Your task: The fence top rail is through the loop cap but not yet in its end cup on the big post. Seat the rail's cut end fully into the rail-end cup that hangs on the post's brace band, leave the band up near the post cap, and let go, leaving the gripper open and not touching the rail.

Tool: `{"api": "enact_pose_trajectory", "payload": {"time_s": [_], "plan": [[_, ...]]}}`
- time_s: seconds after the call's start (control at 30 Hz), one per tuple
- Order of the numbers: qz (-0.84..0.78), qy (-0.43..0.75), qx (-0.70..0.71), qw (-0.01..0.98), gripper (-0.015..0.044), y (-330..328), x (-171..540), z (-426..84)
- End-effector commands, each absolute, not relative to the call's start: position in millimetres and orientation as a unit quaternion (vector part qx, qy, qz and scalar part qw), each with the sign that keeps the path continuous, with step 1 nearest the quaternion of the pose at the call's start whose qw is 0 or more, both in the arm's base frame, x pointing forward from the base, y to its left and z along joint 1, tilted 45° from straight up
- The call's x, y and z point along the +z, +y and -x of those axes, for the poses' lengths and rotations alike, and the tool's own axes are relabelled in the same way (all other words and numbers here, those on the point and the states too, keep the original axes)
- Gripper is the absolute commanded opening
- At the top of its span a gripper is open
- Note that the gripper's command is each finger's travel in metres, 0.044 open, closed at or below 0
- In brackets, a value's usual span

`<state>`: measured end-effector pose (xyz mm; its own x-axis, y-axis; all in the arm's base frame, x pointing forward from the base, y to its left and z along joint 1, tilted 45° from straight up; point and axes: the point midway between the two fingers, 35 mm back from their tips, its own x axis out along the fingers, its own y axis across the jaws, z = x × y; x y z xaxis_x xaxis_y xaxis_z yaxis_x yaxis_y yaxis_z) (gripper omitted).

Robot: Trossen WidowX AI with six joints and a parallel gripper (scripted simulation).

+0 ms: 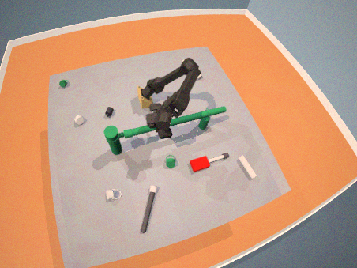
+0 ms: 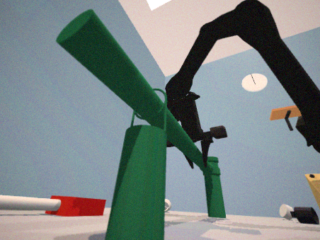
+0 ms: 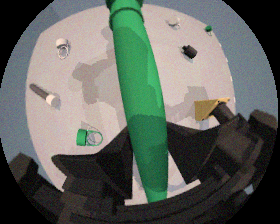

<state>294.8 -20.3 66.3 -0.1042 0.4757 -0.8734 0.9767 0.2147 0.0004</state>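
The green top rail (image 1: pixel 189 118) (image 2: pixel 106 65) (image 3: pixel 142 85) runs through the loop cap (image 2: pixel 165 121) on the small post (image 1: pixel 204 123) (image 2: pixel 145 182) toward the big post (image 1: pixel 114 145) (image 2: pixel 214 196). The brace band (image 2: pixel 215 171) is up near the post's cap. In the wrist view a green rim, apparently that of the rail-end cup (image 3: pixel 126 18), surrounds the rail's far end; how deep the end sits is hidden. My gripper (image 1: pixel 163 128) (image 2: pixel 198 165) (image 3: pixel 143 125) is shut on the rail, one finger on each side, between the posts and nearer the big post.
A green loop cap (image 1: pixel 170 162) (image 3: pixel 82 137), a red-headed tool (image 1: pixel 200 164) (image 2: pixel 85 206), a white block (image 1: pixel 247 167), a dark rod (image 1: pixel 148 211) (image 3: pixel 40 92) and a white looped cap (image 1: pixel 110 194) (image 3: pixel 62 43) lie in front. A black piece (image 1: pixel 109 111) (image 3: pixel 189 51) lies behind the rail, near the yellow plate (image 1: pixel 144 99) (image 3: pixel 207 108).
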Motion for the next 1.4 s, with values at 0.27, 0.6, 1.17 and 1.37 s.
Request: {"api": "enact_pose_trajectory", "payload": {"time_s": [0.27,0.6,1.17,1.37], "plan": [[-0.542,0.665,-0.324,0.398,0.0,-32.2,59.7,-293.6],[-0.542,0.665,-0.324,0.398,0.0,-36.2,54.4,-293.7],[-0.543,0.669,-0.321,0.394,0.0,-34.1,51.5,-294.3],[-0.543,0.669,-0.321,0.394,0.0079,-34.1,51.5,-294.3]]}}
